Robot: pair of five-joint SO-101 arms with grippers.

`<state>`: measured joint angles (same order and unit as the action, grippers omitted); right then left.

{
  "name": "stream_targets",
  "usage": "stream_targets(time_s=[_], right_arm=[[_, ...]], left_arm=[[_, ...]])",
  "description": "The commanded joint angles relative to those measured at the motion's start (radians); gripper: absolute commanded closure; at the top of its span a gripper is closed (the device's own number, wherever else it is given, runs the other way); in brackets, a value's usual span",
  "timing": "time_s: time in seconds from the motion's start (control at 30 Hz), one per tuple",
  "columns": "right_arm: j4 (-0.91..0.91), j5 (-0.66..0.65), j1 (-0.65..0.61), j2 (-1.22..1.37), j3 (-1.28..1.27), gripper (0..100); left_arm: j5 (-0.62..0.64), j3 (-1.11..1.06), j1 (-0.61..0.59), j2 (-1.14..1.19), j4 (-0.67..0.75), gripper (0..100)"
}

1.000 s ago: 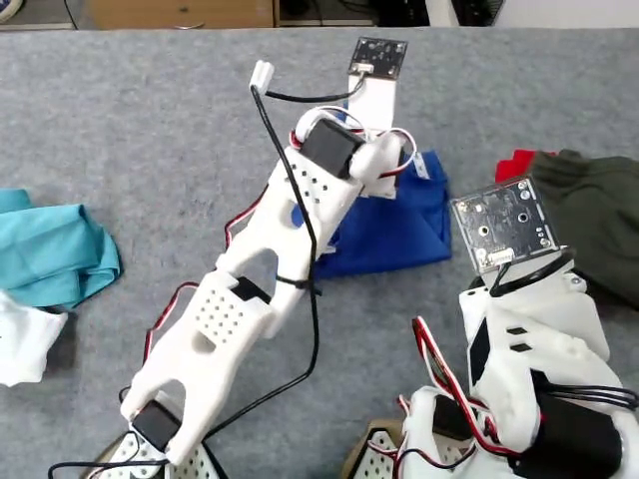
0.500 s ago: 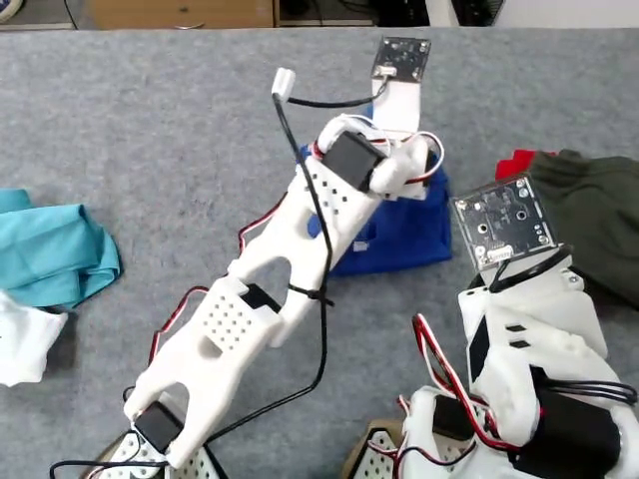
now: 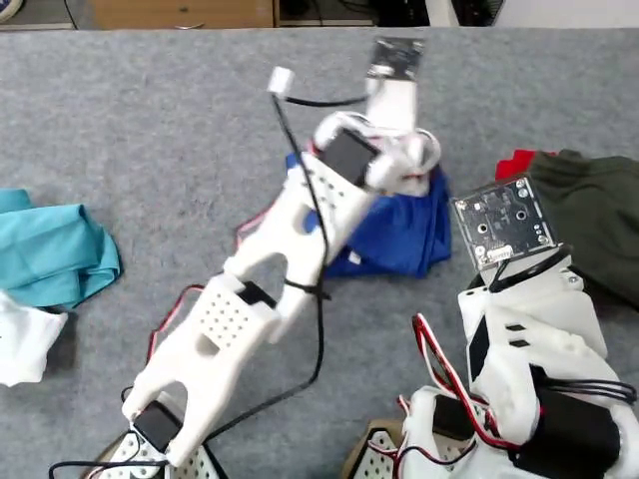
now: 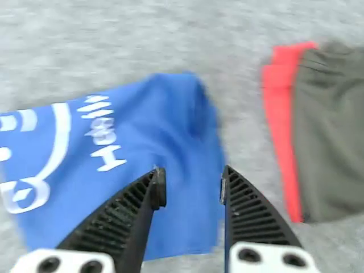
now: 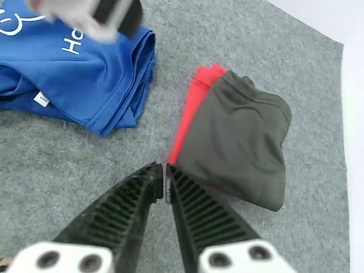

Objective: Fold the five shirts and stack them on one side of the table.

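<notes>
shirt (image 3: pixel 399 235), blue, is lying on the surface (image 3: pixel 150 120), soft and limp, so pinching a doubled edge seems best; left hand (image 4: pixel 192 185) is hovering above, fingers apart; right hand (image 5: pixel 165 176) is sitting closed.

Bright, even light from overhead was recorded in all three views.

Soft shadows with faint edges were cast on the grey table (image 3: pixel 120 130) close beneath the left arm (image 3: pixel 300 215) in the high view, and a thin dark rim was laid along the near edge of the blue shirt (image 3: pixel 399 239). The arm's white plastic was lit almost to glare, with little shading on its upper faces. In the right wrist view a narrow shadow was thrown beside the dark green shirt (image 5: pixel 239 142), and the pale strip past the table's far edge was washed out to plain white. In the left wrist view the blue shirt's folds were shaded darker.
</notes>
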<state>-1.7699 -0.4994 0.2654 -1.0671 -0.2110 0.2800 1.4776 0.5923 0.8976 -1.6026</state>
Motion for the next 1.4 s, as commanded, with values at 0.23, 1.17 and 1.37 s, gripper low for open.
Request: stream_targets(time_s=[0.23, 1.17, 1.37], right_arm=[[0.048, 0.011, 0.008, 0.005, -0.105, 95.9], [0.018, 0.488, -0.424, 1.076, 0.424, 89.6], [-0.005, 0.559, -0.354, 1.244, 0.447, 87.8]], left_arm=[[-0.196, 0.048, -0.307, -0.085, -0.158, 92], [-0.672, -0.904, -1.252, -0.768, -0.157, 98], [-0.697, -0.907, -1.349, -0.776, -0.157, 98]])
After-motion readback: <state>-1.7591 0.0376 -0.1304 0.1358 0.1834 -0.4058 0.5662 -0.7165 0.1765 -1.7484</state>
